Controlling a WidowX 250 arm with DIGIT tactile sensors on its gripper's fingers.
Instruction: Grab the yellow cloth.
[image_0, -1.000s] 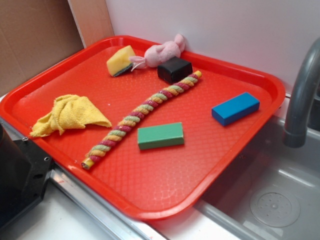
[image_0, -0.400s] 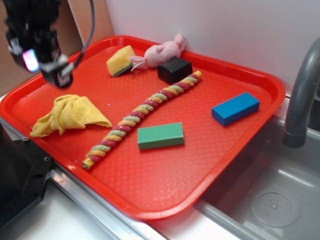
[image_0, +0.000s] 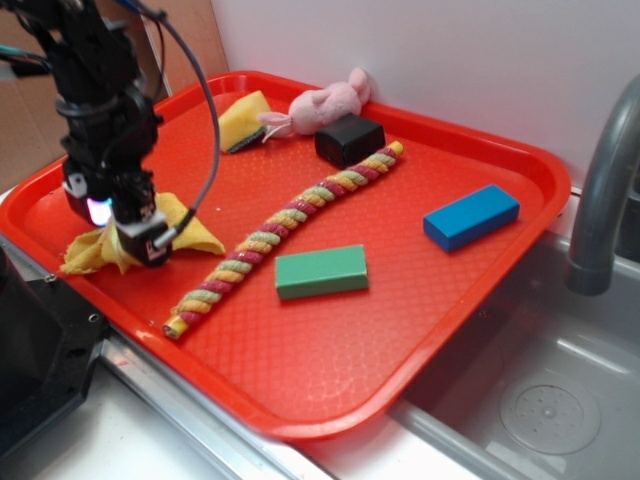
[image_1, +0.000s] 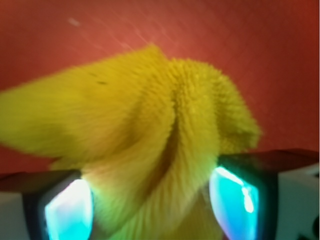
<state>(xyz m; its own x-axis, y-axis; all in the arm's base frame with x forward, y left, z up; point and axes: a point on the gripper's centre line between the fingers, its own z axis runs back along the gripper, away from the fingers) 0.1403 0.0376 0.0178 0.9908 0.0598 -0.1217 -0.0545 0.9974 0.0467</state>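
Wrist view: the yellow cloth (image_1: 150, 140) is seen bunched between the two fingers (image_1: 67, 212) of the tool (image_1: 150, 210), which is spread wide around it. Whether it is gripped cannot be told. It lies at the red tray's (image_0: 300, 340) left side.

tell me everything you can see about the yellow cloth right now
The small yellow terry-textured cloth looks soft and fuzzy, bunched into wrinkled folds with a deep crease down its middle and pointed corners. It lies on the red plastic tray near its left edge, left of the long twisted multicolour rope. The black robot gripper is down over it; in the wrist view the cloth sits between the two glowing fingers, which stand apart, not yet closed on it.
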